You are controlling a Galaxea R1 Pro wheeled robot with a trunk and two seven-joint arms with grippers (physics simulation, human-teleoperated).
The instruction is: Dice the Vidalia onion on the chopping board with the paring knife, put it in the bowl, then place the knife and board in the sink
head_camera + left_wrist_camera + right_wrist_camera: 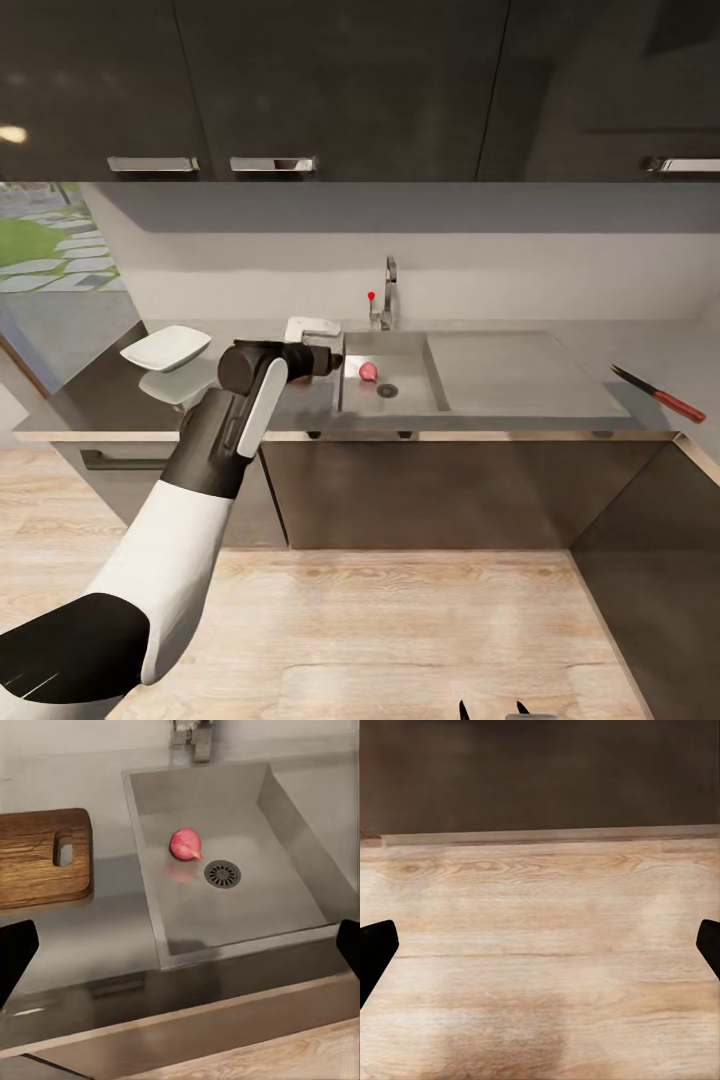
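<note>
The pinkish Vidalia onion [368, 371] [185, 844] lies in the pale grey sink [400, 346] [225, 802], just beside the round drain [223, 874]. My left gripper [327, 360] [180, 949] hovers open over the sink's near left rim, short of the onion, with nothing between its fingers. The dark wooden chopping board [37, 859] lies on the countertop [665, 350] left of the basin; my arm hides it in the head view. The white bowl [166, 347] sits far left. The paring knife [658, 392] lies far right. My right gripper [540, 945] hangs open over the floor.
A chrome tap [388, 292] with a red knob [371, 296] stands behind the basin. The flat drainboard [520, 370] extends right. Dark wall cabinets [340, 90] hang above. Wooden floor [420, 620] lies before the counter.
</note>
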